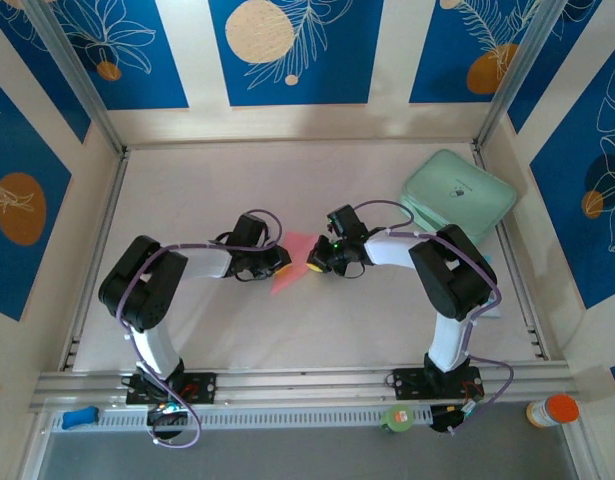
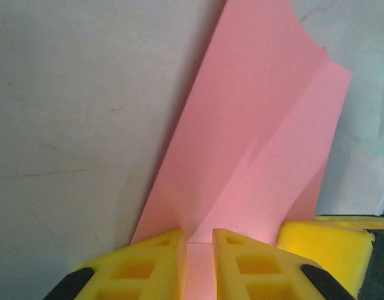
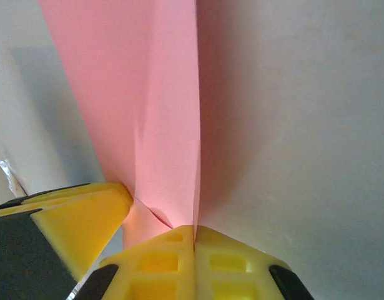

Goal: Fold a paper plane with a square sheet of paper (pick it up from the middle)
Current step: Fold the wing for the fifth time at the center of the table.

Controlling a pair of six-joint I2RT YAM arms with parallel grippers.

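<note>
The white table (image 1: 317, 190) fills the middle of the overhead view, walled by panels with blue leaf prints. The left arm (image 1: 147, 285) rises from the lower left and bends inward. The right arm (image 1: 452, 270) mirrors it from the lower right. Their wrists nearly meet at the centre of the frame.

A mint-green rounded-square pad (image 1: 457, 195) lies at the upper right, against the table's corner and well apart from both wrists.

The folded pink paper (image 1: 290, 265) sits at the centre of the overhead frame, between the two grippers and just above the table. It shows as a narrow pointed shape with its tip toward the lower left.

In the left wrist view the paper (image 2: 254, 144) climbs from the bottom centre to the top right, with a long crease along it. The left gripper (image 2: 199, 262) has its yellow fingers a narrow slot apart, and pink paper shows in the slot. Whether they pinch it cannot be told. A yellow finger of the other gripper (image 2: 326, 240) sits at the lower right, touching the paper's edge.

In the right wrist view the right gripper (image 3: 195, 250) has its fingers pressed together, clamping a folded edge of the paper (image 3: 135, 112).

An orange-capped bottle (image 1: 552, 410) stands at the lower right of the overhead frame.
</note>
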